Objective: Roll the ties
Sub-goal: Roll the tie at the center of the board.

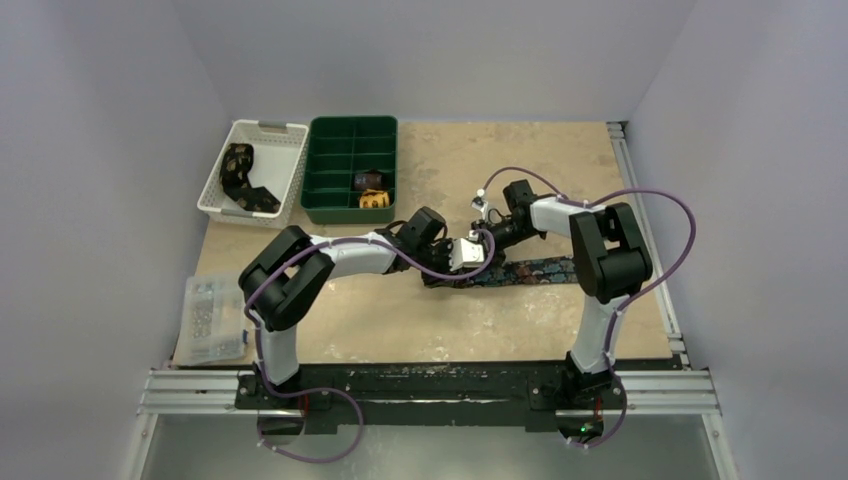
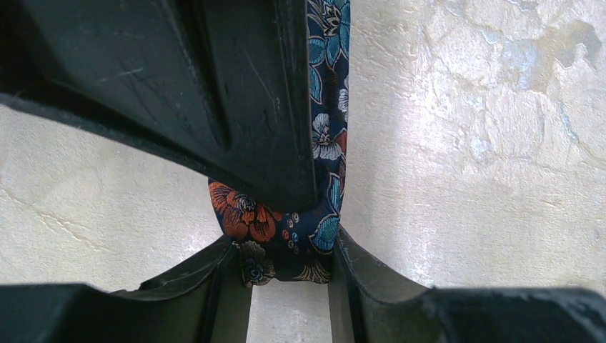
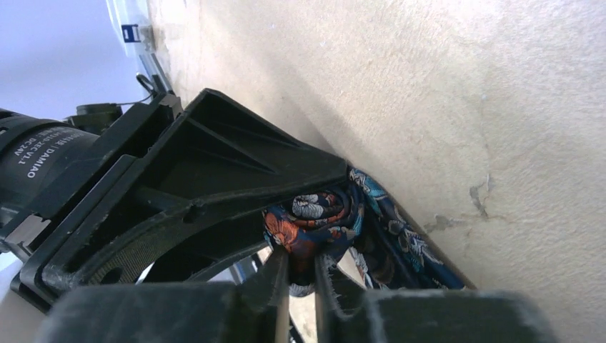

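A dark navy tie (image 1: 540, 270) with a floral print lies flat on the table, and its left end is wound into a small roll. My left gripper (image 1: 455, 258) is shut on that roll (image 2: 246, 214), which fills the gap between its jaws (image 2: 286, 250). Coming from the right, my right gripper (image 1: 478, 243) meets the same spot. In the right wrist view its narrow jaws (image 3: 301, 264) pinch the side of the roll (image 3: 314, 214), close under the left gripper's black finger (image 3: 214, 171). The unrolled tail (image 3: 407, 243) runs off along the table.
A white basket (image 1: 215, 195) at the back left holds a black-and-gold tie (image 1: 240, 180). Beside it a green compartment tray (image 1: 330, 150) holds a brown roll (image 1: 369, 180) and a yellow roll (image 1: 375, 200). A clear plastic box (image 1: 212, 320) sits at the near left.
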### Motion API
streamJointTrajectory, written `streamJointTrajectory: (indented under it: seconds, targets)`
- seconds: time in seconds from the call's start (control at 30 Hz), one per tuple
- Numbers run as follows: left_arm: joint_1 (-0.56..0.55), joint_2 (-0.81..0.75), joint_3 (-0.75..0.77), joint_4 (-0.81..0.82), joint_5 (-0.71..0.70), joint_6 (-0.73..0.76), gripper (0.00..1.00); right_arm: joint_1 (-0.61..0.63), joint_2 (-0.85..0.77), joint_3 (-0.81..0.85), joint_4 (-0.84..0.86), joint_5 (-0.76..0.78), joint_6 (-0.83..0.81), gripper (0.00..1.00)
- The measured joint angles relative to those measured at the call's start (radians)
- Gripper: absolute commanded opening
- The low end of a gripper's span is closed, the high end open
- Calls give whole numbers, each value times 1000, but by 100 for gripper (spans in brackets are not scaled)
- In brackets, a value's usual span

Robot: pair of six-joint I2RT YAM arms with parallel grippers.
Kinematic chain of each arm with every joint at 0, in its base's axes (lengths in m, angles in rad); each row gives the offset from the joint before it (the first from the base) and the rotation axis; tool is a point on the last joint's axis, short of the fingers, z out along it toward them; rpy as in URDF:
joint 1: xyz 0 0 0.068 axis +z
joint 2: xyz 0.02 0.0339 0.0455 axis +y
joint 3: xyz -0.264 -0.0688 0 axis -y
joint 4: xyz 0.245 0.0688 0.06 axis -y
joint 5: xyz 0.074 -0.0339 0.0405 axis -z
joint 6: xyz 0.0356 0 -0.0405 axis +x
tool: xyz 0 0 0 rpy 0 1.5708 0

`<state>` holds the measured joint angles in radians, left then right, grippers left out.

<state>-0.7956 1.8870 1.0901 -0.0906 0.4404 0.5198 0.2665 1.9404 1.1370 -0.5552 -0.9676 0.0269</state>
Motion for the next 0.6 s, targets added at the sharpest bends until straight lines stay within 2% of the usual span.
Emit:
streamJointTrajectory:
  seconds: [0.23, 0.33, 0.4, 0.6]
  targets:
    - [4, 0, 3, -7, 2, -23, 61, -9, 2, -5, -1, -7, -11, 0]
    - [18, 0, -9, 21, 35, -66, 73, -32, 7, -15, -11, -7, -37, 0]
    - [31, -6, -44, 95, 64, -101, 80, -49, 15, -17, -21, -7, -49, 0]
    - [47, -23, -121, 296, 140, -190, 80, -76, 24, -21, -52, 1, -76, 0]
